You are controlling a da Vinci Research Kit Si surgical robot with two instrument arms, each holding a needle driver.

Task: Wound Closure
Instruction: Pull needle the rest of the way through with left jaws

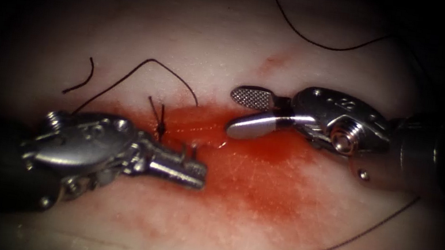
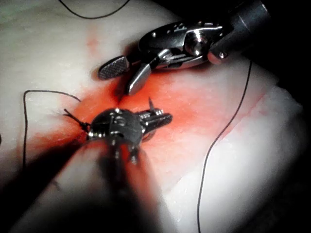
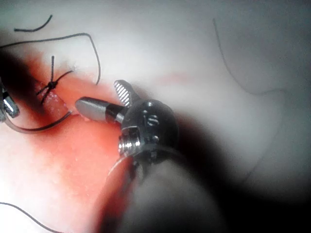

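Bright centre, dark vignetted edges, glare on metal, blurred near shafts

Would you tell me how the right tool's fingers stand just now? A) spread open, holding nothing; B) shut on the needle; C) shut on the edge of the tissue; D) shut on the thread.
A: the right tool has its two fingers spread apart above the red-stained tissue, with nothing between them.

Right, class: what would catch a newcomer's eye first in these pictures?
Red fluid stains the pale tissue around the cut. Above it the right tool gapes open, holding nothing; the left tool, shut, grips the curved needle near one end, its tip by the cut, whether in tissue unclear. A dark knotted stitch sits beside the left tool.
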